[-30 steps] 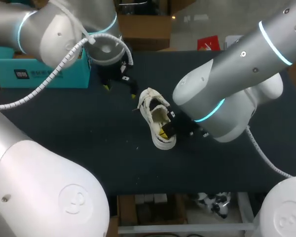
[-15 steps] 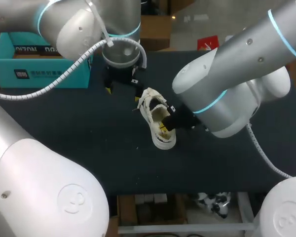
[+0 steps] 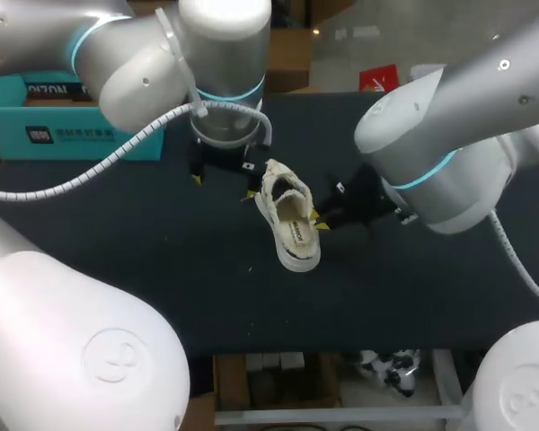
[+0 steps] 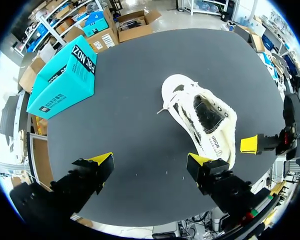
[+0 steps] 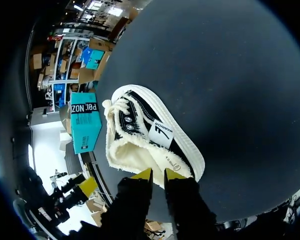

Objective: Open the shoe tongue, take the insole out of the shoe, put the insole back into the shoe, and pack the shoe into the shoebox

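Shoe [image 3: 287, 215] lies on the dark table [image 3: 162, 269], opening upward. Left gripper [image 4: 151, 160] hangs over the shoe's laced end, fingers spread wide and empty. Right gripper [image 5: 157, 175] sits just beside the shoe's heel side, fingers nearly together, gripping nothing. Teal shoebox [image 3: 63, 135] stands well apart from the shoe.

A cream-white low shoe [image 3: 286, 211] with a fleecy collar stands upright on its sole near the middle of the dark table [image 3: 162, 269], laced end toward the far side, heel toward the near edge, mouth wide open. The insole [image 3: 293, 229] lies inside, a printed label showing at the heel. The teal shoebox [image 3: 81, 135] sits at the far left edge, well apart from the shoe
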Controlling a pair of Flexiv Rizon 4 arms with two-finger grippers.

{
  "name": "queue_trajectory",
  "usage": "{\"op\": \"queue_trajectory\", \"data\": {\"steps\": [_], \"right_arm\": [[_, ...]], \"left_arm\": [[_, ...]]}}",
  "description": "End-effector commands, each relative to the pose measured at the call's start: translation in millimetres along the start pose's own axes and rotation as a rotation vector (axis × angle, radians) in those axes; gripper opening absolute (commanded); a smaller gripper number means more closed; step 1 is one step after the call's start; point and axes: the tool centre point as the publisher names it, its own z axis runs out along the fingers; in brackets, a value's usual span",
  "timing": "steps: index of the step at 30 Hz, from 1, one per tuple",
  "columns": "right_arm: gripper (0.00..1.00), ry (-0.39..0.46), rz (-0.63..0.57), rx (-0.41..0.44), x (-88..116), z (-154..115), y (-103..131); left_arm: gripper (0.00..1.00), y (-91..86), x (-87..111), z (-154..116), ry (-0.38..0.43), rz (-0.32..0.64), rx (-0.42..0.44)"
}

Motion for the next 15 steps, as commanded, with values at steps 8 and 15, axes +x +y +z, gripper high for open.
{"op": "queue_trajectory", "data": {"steps": [8, 15], "right_arm": [[1.0, 0.044, -0.006, 0.101, -14, -28, 15], [1.0, -0.081, -0.096, 0.103, -5, -55, 23]], "left_arm": [[1.0, 0.2, 9.7, 1, 0.014, -0.003, -0.021], [1.0, 1.6, 27.5, 9, 0.025, 0.01, -0.033]]}}
